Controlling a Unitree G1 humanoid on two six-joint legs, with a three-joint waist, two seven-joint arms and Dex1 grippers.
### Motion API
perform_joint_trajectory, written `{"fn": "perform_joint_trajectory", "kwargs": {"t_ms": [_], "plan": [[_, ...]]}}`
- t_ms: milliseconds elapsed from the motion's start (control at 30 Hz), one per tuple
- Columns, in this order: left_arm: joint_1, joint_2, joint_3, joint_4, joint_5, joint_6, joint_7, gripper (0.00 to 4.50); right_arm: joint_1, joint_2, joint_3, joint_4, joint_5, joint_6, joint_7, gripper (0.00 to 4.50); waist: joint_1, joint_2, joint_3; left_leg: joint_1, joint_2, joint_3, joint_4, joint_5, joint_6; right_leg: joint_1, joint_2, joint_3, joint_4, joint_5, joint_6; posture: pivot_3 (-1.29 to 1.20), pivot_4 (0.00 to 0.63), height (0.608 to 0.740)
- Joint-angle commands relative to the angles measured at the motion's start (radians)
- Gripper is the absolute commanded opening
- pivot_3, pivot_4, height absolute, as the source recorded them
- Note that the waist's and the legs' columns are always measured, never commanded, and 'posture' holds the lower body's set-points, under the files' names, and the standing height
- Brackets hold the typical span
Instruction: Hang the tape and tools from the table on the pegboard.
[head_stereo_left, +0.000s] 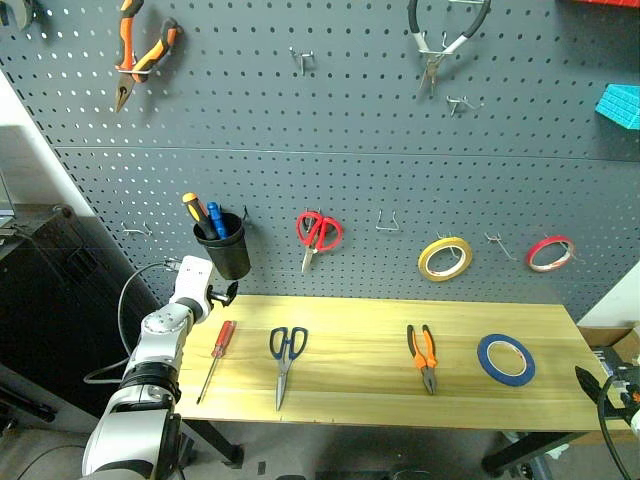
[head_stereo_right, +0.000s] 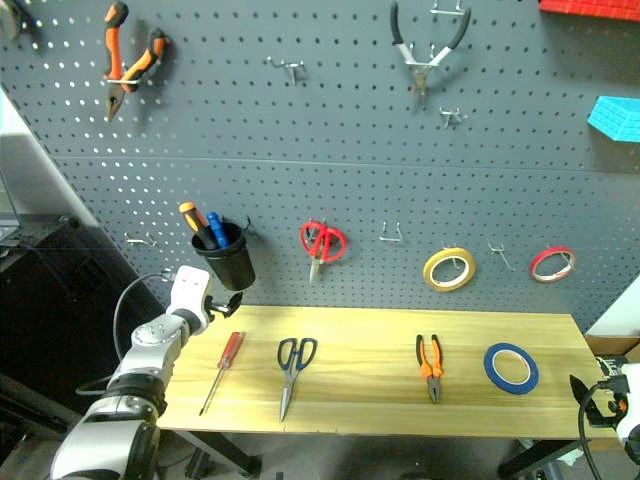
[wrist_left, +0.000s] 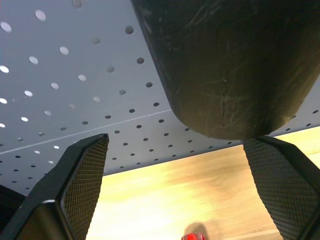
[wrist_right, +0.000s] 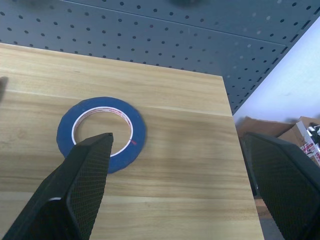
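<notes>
On the light wood table (head_stereo_left: 360, 400) lie, from left to right, a red-handled screwdriver (head_stereo_left: 217, 358), dark-blue-handled scissors (head_stereo_left: 285, 358), orange-and-black pliers (head_stereo_left: 423, 355) and a blue tape ring (head_stereo_left: 505, 360). The dark grey pegboard (head_stereo_left: 350, 130) rises behind them. My left gripper (head_stereo_left: 222, 295) is open at the table's back left corner, just under a black cup (wrist_left: 225, 65), with the screwdriver's red handle end (wrist_left: 194, 236) below it. My right gripper (wrist_right: 185, 185) is open off the table's right end, a short way from the blue tape (wrist_right: 101, 131). Both grippers hold nothing.
The pegboard carries the black cup (head_stereo_left: 225, 248) with orange and blue screwdrivers, red scissors (head_stereo_left: 318, 232), a yellow tape roll (head_stereo_left: 445, 258), a thin red roll (head_stereo_left: 549, 253), orange pliers (head_stereo_left: 140, 55), dark pliers (head_stereo_left: 440, 40) and bare hooks (head_stereo_left: 387, 222). Cardboard boxes (wrist_right: 300, 135) stand right of the table.
</notes>
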Motion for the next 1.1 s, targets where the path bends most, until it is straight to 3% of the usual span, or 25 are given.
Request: {"fn": "perform_joint_trajectory", "kwargs": {"t_ms": [33,333,500,767,967,1100], "plan": [[-0.025,0.023,-0.012,-0.008,0.027,-0.054,0.004,4.5,-0.01,-0.013,-0.031,-0.023,0.013,-0.013,-0.001,4.47,0.0,0.0,0.0,0.0,0.0,0.0,0.0,0.0,0.0,0.0,0.0,0.0,0.0,0.0,0.0,-0.04,0.0,0.74],[0.039,0.044,0.007,-0.042,0.014,-0.055,-0.004,4.5,0.003,0.002,-0.03,-0.055,0.029,0.014,-0.006,4.47,-0.001,0.002,-0.001,0.0,0.0,0.0,0.0,0.0,0.0,0.0,0.0,0.0,0.0,0.0,0.0,-0.04,0.0,0.74],[0.151,0.057,0.011,-0.154,0.004,-0.013,-0.034,4.5,0.045,0.009,-0.02,-0.202,0.057,0.09,-0.008,4.47,-0.005,0.005,0.002,0.0,0.001,0.0,0.0,0.0,0.0,0.0,0.0,0.001,0.0,-0.001,0.0,-0.07,0.032,0.74],[0.394,0.052,-0.136,-0.651,-0.001,0.08,-0.275,4.5,0.055,-0.009,0.039,-0.438,0.099,0.33,-0.021,4.47,-0.005,0.013,0.046,0.002,0.001,0.0,0.0,0.0,0.0,0.004,-0.001,0.0,0.0,-0.002,-0.001,-0.09,0.116,0.74],[0.379,0.036,-0.21,-0.904,-0.052,0.24,-0.376,4.5,-0.076,-0.034,0.115,-0.427,0.091,0.428,-0.055,4.47,-0.013,0.013,0.105,0.002,0.001,0.0,0.0,0.0,0.0,0.004,-0.001,-0.002,0.0,-0.003,-0.001,-0.1,0.172,0.74],[0.31,0.051,-0.276,-1.022,-0.061,0.302,-0.466,4.5,-0.207,-0.059,0.212,-0.295,0.052,0.454,-0.042,4.47,-0.023,0.008,0.145,-0.001,0.001,-0.001,0.0,0.0,0.001,0.001,-0.001,-0.003,0.0,-0.004,-0.002,-0.07,0.224,0.74]]}}
